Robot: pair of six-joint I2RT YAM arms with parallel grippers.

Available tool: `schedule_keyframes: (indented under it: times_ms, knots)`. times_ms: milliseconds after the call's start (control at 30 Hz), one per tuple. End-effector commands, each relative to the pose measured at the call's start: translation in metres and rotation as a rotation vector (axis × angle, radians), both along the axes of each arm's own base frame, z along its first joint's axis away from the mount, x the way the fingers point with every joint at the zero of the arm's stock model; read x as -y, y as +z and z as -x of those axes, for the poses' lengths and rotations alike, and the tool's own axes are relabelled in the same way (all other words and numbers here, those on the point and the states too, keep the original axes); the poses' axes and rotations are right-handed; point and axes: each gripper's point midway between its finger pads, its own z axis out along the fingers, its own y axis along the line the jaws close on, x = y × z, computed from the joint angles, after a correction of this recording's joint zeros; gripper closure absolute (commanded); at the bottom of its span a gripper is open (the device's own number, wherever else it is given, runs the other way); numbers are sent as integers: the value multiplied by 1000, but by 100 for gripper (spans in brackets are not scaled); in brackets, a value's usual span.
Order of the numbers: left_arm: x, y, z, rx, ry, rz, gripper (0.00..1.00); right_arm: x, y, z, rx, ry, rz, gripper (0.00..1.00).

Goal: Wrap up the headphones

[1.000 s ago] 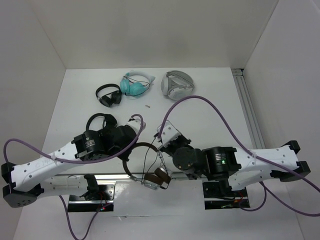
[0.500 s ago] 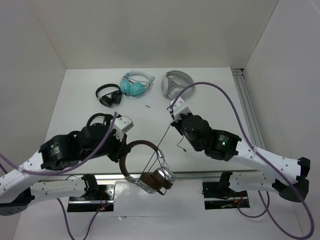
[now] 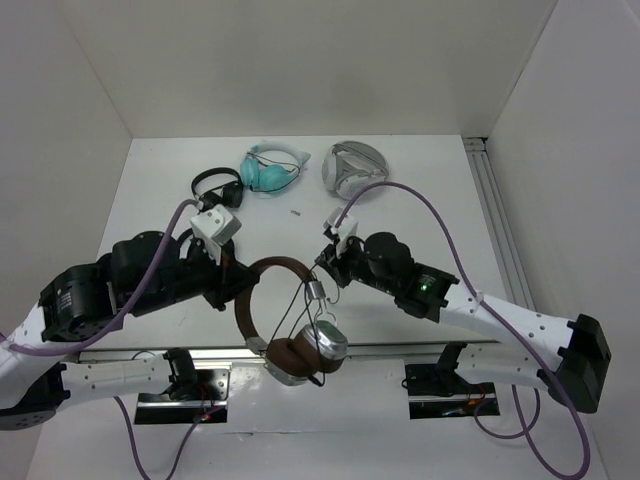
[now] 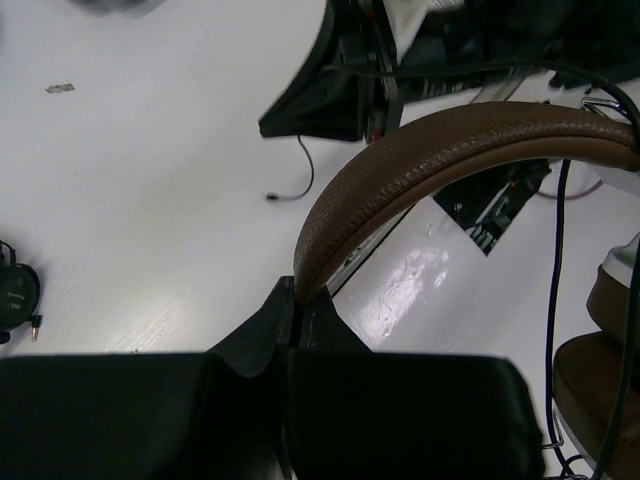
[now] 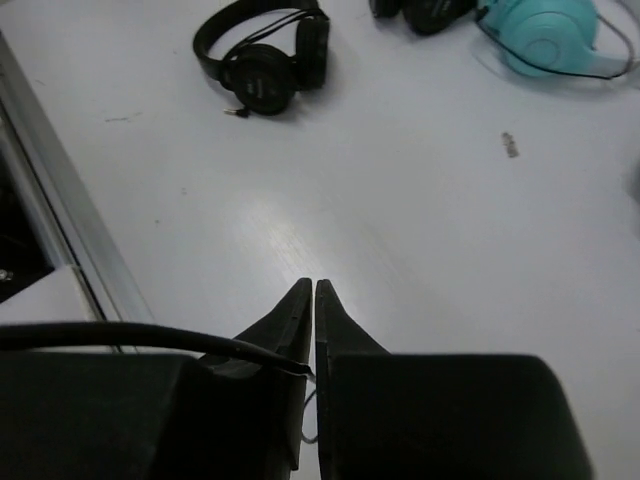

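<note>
The headphones (image 3: 272, 272) hang off the table, brown headband (image 4: 420, 160) arched above, silver earcups (image 3: 325, 345) and brown pads (image 3: 288, 358) dangling below. My left gripper (image 3: 238, 290) is shut on the headband's upper left part; its jaws (image 4: 298, 292) pinch the brown band. The thin black cable (image 3: 300, 318) runs in loops from the earcups up to my right gripper (image 3: 322, 268). In the right wrist view that gripper (image 5: 314, 292) is nearly closed, and the cable (image 5: 150, 338) runs from the left into the narrow slit between the jaws.
At the back lie a black pair (image 3: 218, 188), a teal pair (image 3: 272, 168) and a grey-white pair (image 3: 354, 168). Another black pair (image 5: 265, 55) lies left of centre, under my left arm. A small bit (image 3: 294, 212) lies on the table. A rail (image 3: 495, 220) edges the right side.
My left arm raised the headphones, turning the headband up. My right gripper swung away from the earcups, then came back beside the headband with the cable.
</note>
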Motion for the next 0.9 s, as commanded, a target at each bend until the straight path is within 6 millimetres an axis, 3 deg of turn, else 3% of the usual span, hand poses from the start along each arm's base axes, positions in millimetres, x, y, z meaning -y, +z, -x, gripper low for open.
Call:
schedule_keyframes:
  times_ms: [0, 167, 200, 300, 467, 600, 867]
  knots:
    - [9, 54, -14, 11, 111, 217, 100, -28, 32, 11, 36, 103, -258, 89]
    - [-6, 70, -36, -8, 318, 312, 100, -37, -21, -1, -49, 80, -250, 97]
    - [-7, 71, -38, -27, 352, 337, 100, -39, -20, -5, -47, 85, -270, 97]
    - [-16, 77, -46, -34, 440, 383, 100, -42, -47, -3, -109, 97, -260, 96]
    - [-24, 86, -50, -49, 501, 454, 100, -49, -66, 4, -149, 135, -294, 91]
    - [-17, 84, -56, -55, 518, 439, 100, -54, -81, 5, -176, 147, -307, 87]
    - [-25, 85, -59, -61, 571, 457, 100, -56, -115, 3, -235, 121, -298, 89]
